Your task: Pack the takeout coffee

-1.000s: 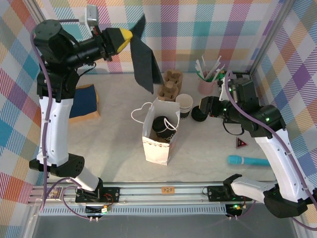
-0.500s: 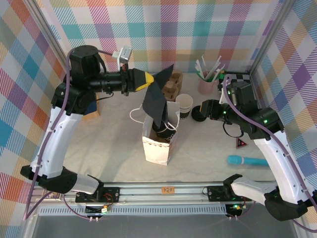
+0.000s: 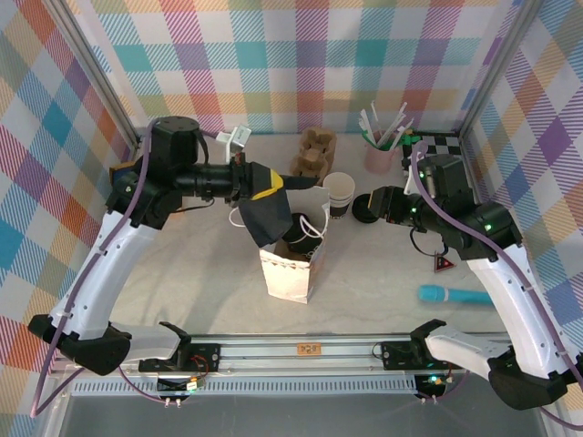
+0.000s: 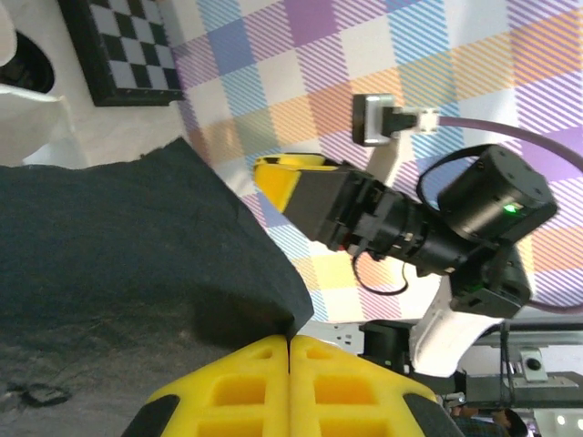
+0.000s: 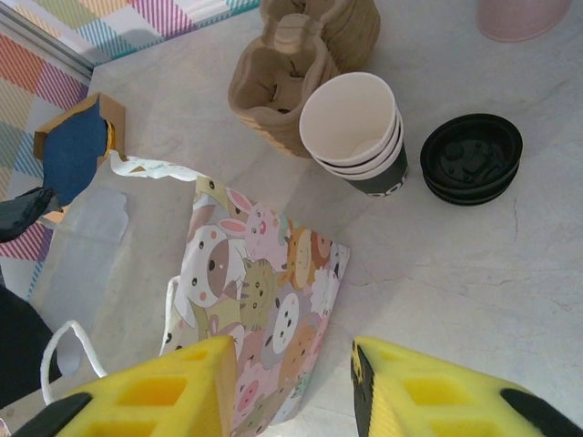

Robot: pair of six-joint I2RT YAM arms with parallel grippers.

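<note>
- My left gripper point(image 4: 290, 353) is clenched, its yellow fingertips pressed together on the edge of a dark napkin point(image 4: 118, 273).
- From the top camera, the napkin hangs from that gripper over the 10 o'clock side of the paper bag point(image 3: 287, 273). I cannot tell whether it touches the bag.
- The takeout coffee point(image 3: 302, 235) stands inside the bag, with its black lid showing at the mouth just at 3 o'clock of the napkin.
- My right gripper point(image 5: 291, 387) is released, with its jaws apart and nothing between them, above the bag's cartoon-printed side.
- At 1 o'clock of the bag, the stack of white cups point(image 5: 355, 127) stands on the table.
- The black lids point(image 5: 471, 157) lie just at 3 o'clock of the cups.
- The cardboard carriers point(image 5: 291, 82) sit at 10 o'clock of the cups.
</note>
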